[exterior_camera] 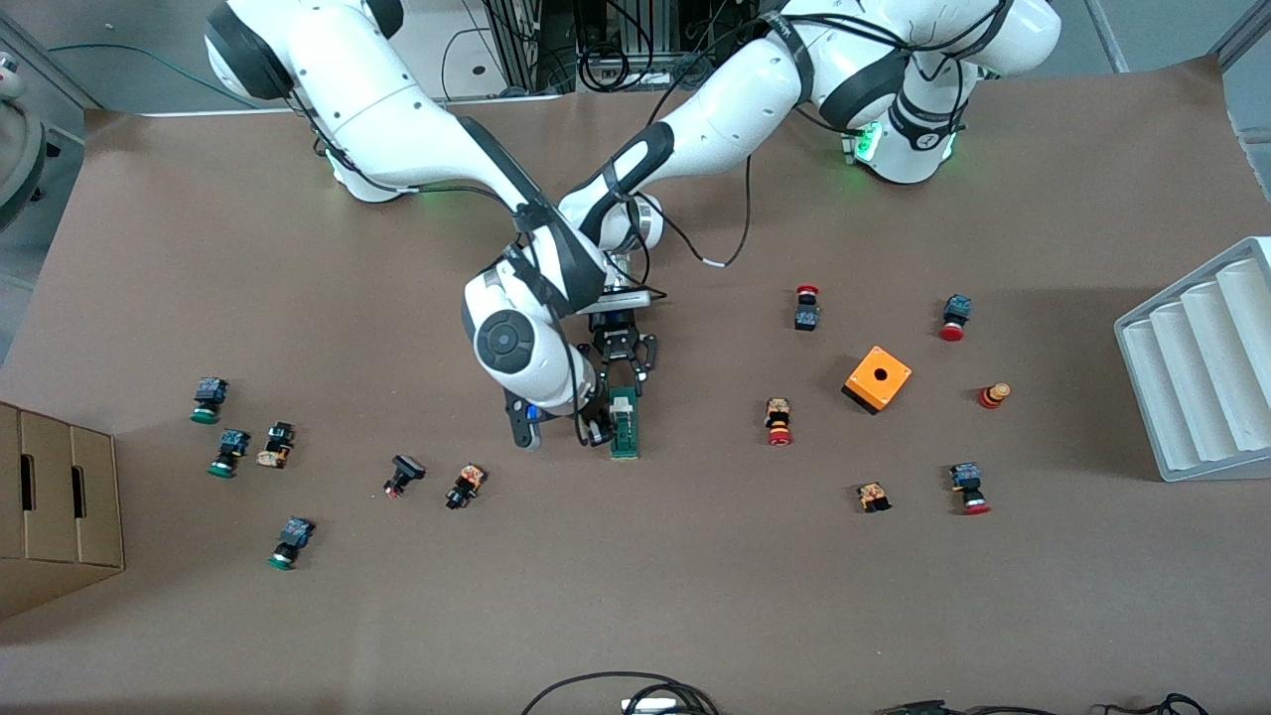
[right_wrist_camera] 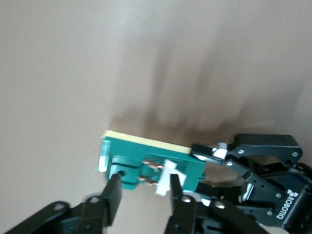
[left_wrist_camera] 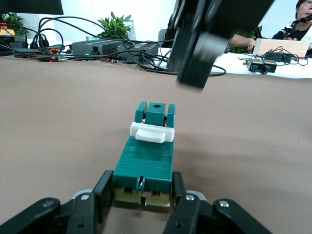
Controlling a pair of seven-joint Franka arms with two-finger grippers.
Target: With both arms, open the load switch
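Observation:
The load switch [exterior_camera: 624,425] is a narrow green block on a cream base with a white lever [left_wrist_camera: 152,132] across its top. It lies mid-table. My left gripper [left_wrist_camera: 142,195] is shut on the end of the load switch [left_wrist_camera: 148,158] farther from the front camera, one finger [left_wrist_camera: 104,194] pressed to each side. My right gripper [right_wrist_camera: 144,200] hovers over the load switch [right_wrist_camera: 146,163] with its jaws apart, and one finger [right_wrist_camera: 176,197] sits right beside the white lever [right_wrist_camera: 168,176]. In the front view the right gripper [exterior_camera: 599,427] is mostly hidden under its wrist, and the left gripper [exterior_camera: 624,382] meets the block's end.
An orange box [exterior_camera: 876,378] and red-capped buttons [exterior_camera: 777,421] lie toward the left arm's end, beside a white ridged tray [exterior_camera: 1201,362]. Green-capped buttons [exterior_camera: 228,452] and a cardboard box [exterior_camera: 60,506] lie toward the right arm's end. Two small parts [exterior_camera: 465,486] lie near the switch.

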